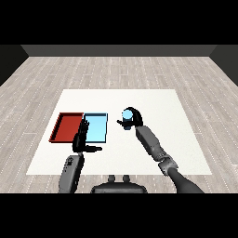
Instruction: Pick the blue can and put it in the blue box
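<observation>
My right hand is curled round the blue can, upright. Blue tray lies to the left, near. Left hand idles beside it, fingers straight.

Honestly there's no readable text anywhere here. The small blue cylindrical can shows no label, brand or number I can make out. Same for the flat red tray and the flat light blue tray beside it: plain surfaces, no markings. The white table carries no signs or print either.
</observation>
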Robot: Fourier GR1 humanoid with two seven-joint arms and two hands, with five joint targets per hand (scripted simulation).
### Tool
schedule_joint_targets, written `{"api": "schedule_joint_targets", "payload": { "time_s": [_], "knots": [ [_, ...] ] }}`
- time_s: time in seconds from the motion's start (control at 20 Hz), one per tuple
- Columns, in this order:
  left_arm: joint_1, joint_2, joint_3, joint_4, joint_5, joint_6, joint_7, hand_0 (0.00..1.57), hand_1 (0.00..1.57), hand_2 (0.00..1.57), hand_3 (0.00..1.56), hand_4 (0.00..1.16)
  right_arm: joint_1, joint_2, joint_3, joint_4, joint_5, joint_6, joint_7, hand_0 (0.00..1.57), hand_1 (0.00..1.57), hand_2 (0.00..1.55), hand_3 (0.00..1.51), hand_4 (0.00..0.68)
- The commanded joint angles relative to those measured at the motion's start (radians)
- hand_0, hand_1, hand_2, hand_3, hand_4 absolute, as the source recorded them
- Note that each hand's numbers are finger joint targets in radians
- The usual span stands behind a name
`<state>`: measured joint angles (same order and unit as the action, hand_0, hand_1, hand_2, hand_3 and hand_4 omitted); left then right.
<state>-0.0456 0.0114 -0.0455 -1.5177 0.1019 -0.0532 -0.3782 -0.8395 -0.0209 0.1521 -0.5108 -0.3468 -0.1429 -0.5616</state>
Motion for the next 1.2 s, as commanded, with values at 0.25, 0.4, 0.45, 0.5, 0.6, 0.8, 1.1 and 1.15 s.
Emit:
{"api": "schedule_joint_targets", "payload": {
  "time_s": [0.25, 0.4, 0.45, 0.5, 0.6, 0.8, 1.1, 1.15],
  "knots": [
    [-0.051, -0.011, -0.066, 0.064, 0.022, 0.019, 0.023, 0.00, 0.00, 0.00, 0.00, 0.00, 0.092, 0.000, 0.024, -0.280, 0.064, -0.019, 0.088, 1.43, 1.43, 1.44, 1.41, 0.654],
    [-0.065, -0.011, -0.157, 0.054, 0.021, 0.113, 0.048, 0.00, 0.00, 0.00, 0.00, 0.00, 0.218, -0.005, 0.070, -0.462, 0.088, -0.043, 0.151, 1.43, 1.43, 1.44, 1.41, 0.654],
    [-0.099, -0.004, -0.071, 0.115, -0.011, 0.052, 0.034, 0.00, 0.00, 0.00, 0.00, 0.00, 0.265, -0.008, 0.086, -0.529, 0.099, -0.051, 0.175, 1.43, 1.43, 1.44, 1.41, 0.654],
    [-0.089, -0.011, -0.156, 0.066, 0.000, 0.107, 0.075, 0.00, 0.00, 0.00, 0.00, 0.00, 0.318, 0.003, 0.119, -0.603, 0.108, -0.079, 0.205, 1.43, 1.43, 1.44, 1.41, 0.654],
    [-0.136, -0.011, -0.148, 0.104, 0.055, 0.101, 0.078, 0.00, 0.00, 0.00, 0.00, 0.00, 0.328, -0.020, 0.100, -0.660, 0.118, -0.073, 0.240, 1.43, 1.43, 1.44, 1.41, 0.654],
    [-0.203, -0.011, -0.155, 0.231, 0.033, 0.129, 0.010, 0.00, 0.00, 0.00, 0.00, 0.00, 0.327, 0.020, 0.072, -0.583, 0.159, -0.033, 0.170, 1.43, 1.43, 1.44, 1.41, 0.664],
    [-0.188, -0.011, -0.257, 0.172, 0.044, 0.210, 0.090, 0.00, 0.00, 0.00, 0.00, 0.00, 0.335, 0.020, 0.106, -0.666, 0.163, -0.044, 0.241, 1.41, 1.41, 1.45, 1.41, 0.660],
    [-0.250, -0.011, -0.275, 0.318, 0.093, 0.211, 0.007, 0.00, 0.00, 0.00, 0.00, 0.00, 0.366, -0.016, 0.070, -0.706, 0.179, 0.010, 0.265, 1.42, 1.42, 1.45, 1.42, 0.660]
  ]
}}
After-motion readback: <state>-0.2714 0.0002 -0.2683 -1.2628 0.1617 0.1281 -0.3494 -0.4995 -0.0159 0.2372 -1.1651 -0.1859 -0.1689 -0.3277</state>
